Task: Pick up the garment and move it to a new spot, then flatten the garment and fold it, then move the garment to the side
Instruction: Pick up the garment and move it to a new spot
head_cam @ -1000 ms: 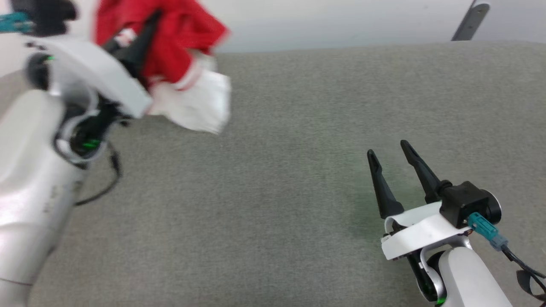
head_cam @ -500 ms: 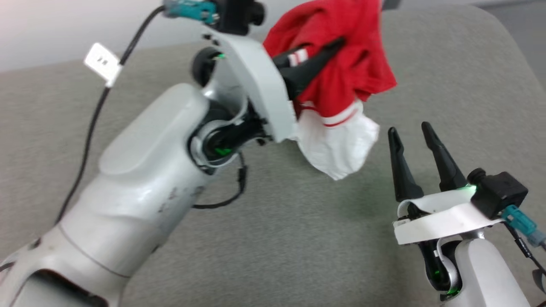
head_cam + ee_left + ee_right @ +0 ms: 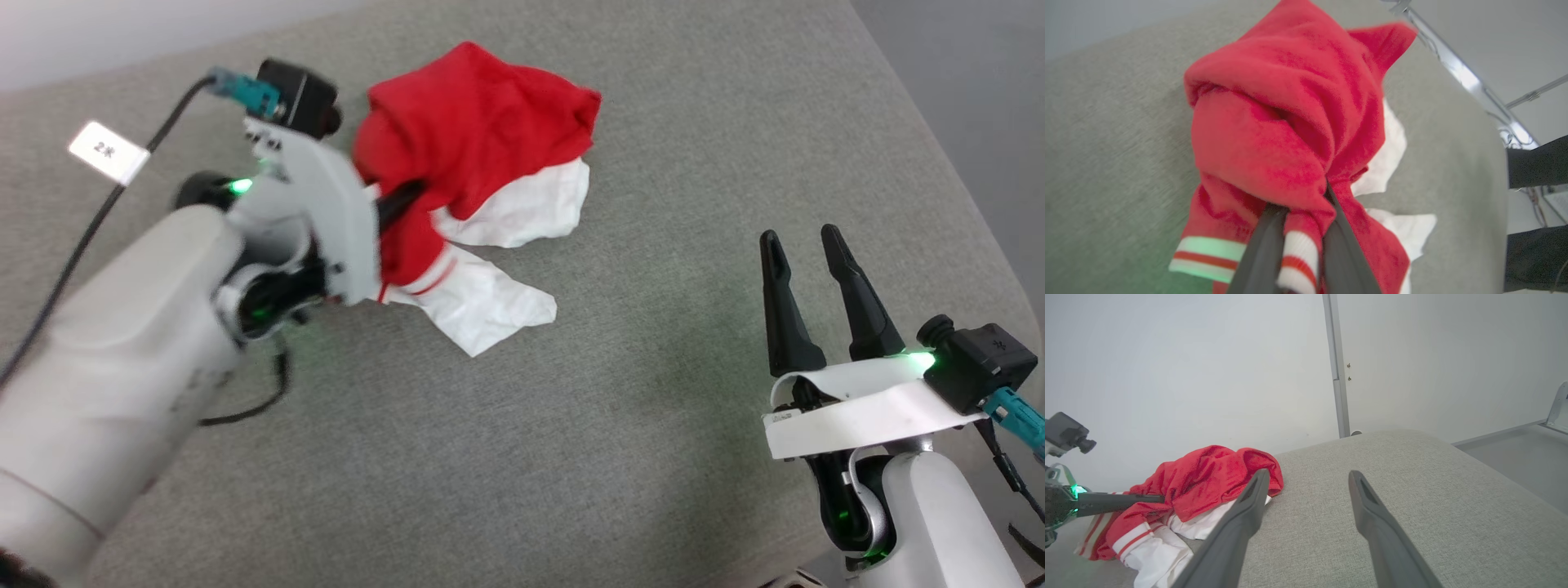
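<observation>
Red garment [image 3: 478, 122] pinched in left gripper [image 3: 406, 198]

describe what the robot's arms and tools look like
Both arms are silver-white with green lights. The left tool and right tool each have two long tapered black fingers, a white bracket, black camera box and teal plug. A white tag marks the left cable.

The white cable tag [image 3: 107, 152] seemingly reads "2米".
</observation>
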You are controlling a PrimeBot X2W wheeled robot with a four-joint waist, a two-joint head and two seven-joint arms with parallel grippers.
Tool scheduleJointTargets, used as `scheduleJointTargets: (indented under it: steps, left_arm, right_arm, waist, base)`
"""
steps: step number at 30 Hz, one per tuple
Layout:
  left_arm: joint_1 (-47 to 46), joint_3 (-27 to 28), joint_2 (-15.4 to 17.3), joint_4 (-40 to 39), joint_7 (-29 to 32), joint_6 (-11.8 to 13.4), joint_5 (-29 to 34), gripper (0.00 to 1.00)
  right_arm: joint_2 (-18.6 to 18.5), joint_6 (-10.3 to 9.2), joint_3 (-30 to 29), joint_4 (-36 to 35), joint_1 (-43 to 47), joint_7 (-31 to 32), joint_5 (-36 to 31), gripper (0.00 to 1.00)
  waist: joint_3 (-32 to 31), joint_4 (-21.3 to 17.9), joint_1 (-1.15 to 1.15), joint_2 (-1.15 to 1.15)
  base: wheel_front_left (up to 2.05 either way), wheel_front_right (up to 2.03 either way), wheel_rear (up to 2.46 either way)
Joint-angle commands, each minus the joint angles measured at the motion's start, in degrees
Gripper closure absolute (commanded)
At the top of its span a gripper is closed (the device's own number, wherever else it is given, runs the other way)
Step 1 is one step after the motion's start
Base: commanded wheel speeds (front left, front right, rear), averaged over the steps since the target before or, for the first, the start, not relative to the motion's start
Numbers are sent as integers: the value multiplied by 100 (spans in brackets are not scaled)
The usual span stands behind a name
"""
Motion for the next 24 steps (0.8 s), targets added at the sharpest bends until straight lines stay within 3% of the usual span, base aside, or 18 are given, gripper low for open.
scheduleJointTargets:
  steps: [1, 11, 16, 21, 22, 23, 24]
  left_arm:
    - [-60, -92, 124, 80, 20, 5, 118, 100]
    - [-282, -1528, 388, 786, 491, 12, 1545, 100]
    - [-95, -1683, 386, 836, 963, 16, 2005, 100]
    - [-17, -1696, 297, 784, 728, 14, 2034, 100]
    - [-71, -1690, 266, 779, 603, 14, 2007, 84]
    - [-115, -1677, 243, 751, 478, 12, 2010, 56]
    - [-157, -1664, 218, 720, 312, 11, 1974, 6]
  right_arm:
    - [17, -8, 14, -24, 8, -10, 31, 0]
    - [16, -8, 224, -116, -100, -10, 139, 0]
    - [16, -8, 324, -150, -120, -10, 166, 0]
    - [14, -8, 365, -124, -127, -10, 75, 0]
    - [14, -8, 357, -98, -115, -10, 36, 0]
    - [14, -8, 354, -65, -105, -10, -10, 0]
    - [13, -8, 341, -41, -104, -9, -58, 0]
  waist:
    - [150, -148, 0, 0]
    - [389, -350, 0, 0]
    - [487, -410, 0, 0]
    - [418, -311, 0, 0]
    - [373, -253, 0, 0]
    - [322, -189, 0, 0]
    - [259, -114, 0, 0]
  base:
    - [0, 0, 0]
    - [0, 0, 0]
    - [0, 0, 0]
    - [0, 0, 0]
    - [0, 0, 0]
    - [0, 0, 0]
    - [0, 0, 0]
